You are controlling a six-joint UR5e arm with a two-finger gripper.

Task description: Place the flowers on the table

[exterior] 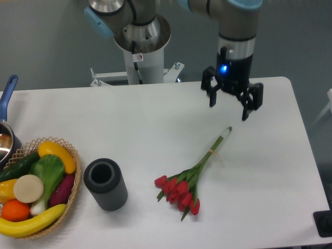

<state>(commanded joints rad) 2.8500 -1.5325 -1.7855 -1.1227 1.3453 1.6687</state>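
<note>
Now the flowers (182,191) lie flat on the white tabletop (270,176), red buds toward the near side, stems pointing far right. Above the stem ends, the tool (229,107) hangs with fingers spread, holding nothing. Left stand a dark vase (105,184) and a wicker basket (75,181).

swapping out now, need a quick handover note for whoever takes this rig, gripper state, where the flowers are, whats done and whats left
Gripper: open, empty, raised above the table's far right side, clear of everything.
Flowers: lying flat on the table, red buds toward the near edge, stem ends pointing up toward the gripper. Nothing is touching them.
Vase: upright and empty, left of the flowers. Wicker basket of produce at the left edge.
Done: the flowers look placed on the table and released.
Left: probably nothing beyond parking the arm.
</note>
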